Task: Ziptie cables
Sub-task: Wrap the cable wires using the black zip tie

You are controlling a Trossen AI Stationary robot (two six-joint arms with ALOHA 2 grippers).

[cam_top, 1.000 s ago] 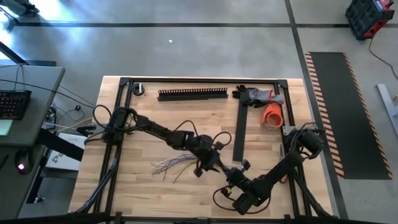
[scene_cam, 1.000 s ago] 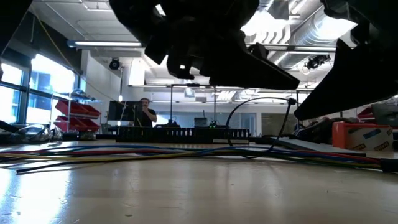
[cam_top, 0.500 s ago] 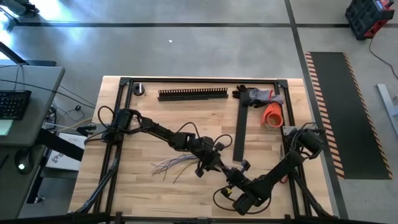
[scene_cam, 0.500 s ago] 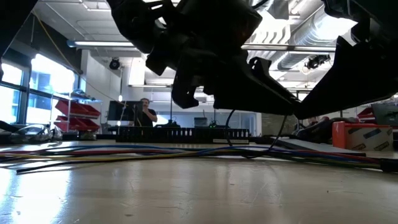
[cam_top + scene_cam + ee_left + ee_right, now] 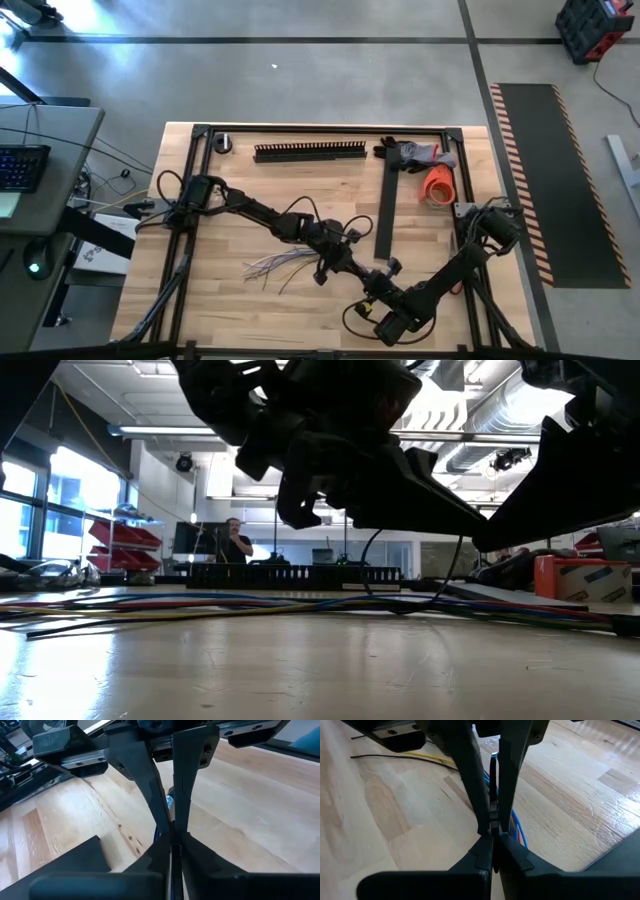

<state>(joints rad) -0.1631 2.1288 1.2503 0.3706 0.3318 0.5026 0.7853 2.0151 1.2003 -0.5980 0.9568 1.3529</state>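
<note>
Left fingers (image 5: pixel 350 268) lower, pinched shut; cables (image 5: pixel 275 266) lengthwise left-right, frayed ends left.

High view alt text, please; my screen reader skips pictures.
Both dark arms meet over the wooden table, the left gripper and right gripper close together beside the cables, which fan out loose. A black slotted duct lies along the far edge.

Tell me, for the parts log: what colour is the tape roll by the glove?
Orange, seen best in the high view: the tape roll lies beside the grey glove.
</note>
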